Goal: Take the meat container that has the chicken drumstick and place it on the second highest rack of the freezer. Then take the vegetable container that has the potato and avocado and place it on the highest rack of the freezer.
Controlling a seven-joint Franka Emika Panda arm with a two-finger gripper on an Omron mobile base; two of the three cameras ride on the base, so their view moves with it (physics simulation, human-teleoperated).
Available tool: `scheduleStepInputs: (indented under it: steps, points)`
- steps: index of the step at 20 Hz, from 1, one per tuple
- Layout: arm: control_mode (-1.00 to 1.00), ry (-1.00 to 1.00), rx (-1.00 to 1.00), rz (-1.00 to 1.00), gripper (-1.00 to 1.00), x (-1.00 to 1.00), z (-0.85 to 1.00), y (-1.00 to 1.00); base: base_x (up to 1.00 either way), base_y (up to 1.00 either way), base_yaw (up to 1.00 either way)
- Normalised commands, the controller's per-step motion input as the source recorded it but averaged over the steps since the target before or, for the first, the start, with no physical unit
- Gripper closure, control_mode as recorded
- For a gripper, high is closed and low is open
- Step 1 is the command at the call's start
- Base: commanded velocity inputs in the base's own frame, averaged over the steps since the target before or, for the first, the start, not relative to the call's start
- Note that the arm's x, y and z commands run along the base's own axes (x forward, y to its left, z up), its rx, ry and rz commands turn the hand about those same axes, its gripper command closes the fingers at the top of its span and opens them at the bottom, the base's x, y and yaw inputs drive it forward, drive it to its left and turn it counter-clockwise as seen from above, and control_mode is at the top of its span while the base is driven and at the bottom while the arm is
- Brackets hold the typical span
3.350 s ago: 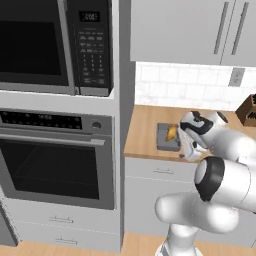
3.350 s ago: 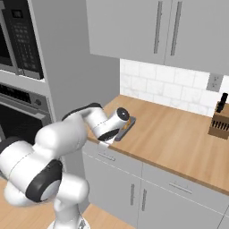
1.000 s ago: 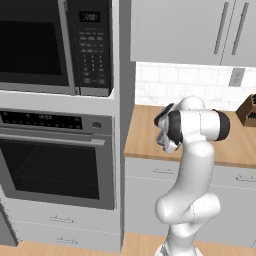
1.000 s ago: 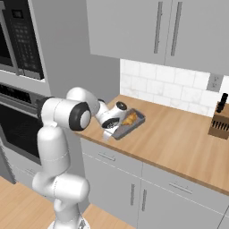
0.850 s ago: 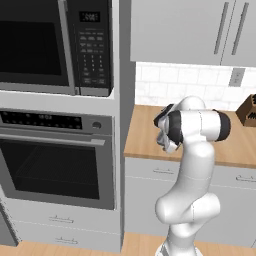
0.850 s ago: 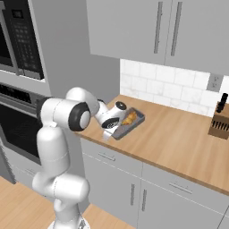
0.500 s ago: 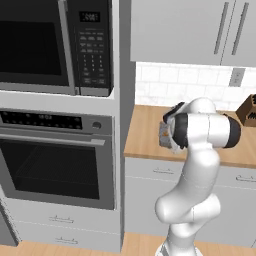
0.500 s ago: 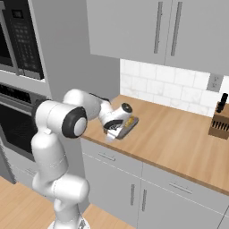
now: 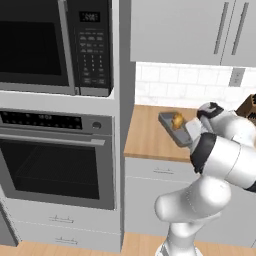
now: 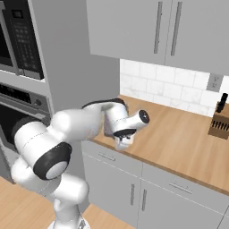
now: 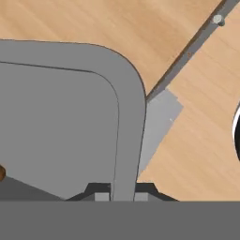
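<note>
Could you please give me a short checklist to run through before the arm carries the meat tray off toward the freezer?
1. Pincer shut on the tray rim: ok; a finger sits on each side of the rim.
2. Chicken drumstick inside the tray: ok.
3. Tray off the counter: ok, it looks lifted in the left base view.
4. Tray level: not ok, it appears tilted.
5. Freezer door open and second highest rack free: cannot tell.
</note>
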Motion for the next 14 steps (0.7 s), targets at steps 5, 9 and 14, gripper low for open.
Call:
scheduleStepInputs:
  steps: [5, 9, 14]
  points:
    - [-1.0, -0.3, -0.08, 0.55, 1.0, -0.82, 0.75, -0.16, 0.0, 0.0, 0.0]
    - [-1.0, -0.23, -0.19, 0.6, 1.0, -0.76, 0.99, -0.11, 0.0, 0.0, 0.0]
    - [-1.0, -0.17, -0.19, 0.61, 1.0, -0.68, 0.9, 0.0, 0.0, 0.0, 0.0]
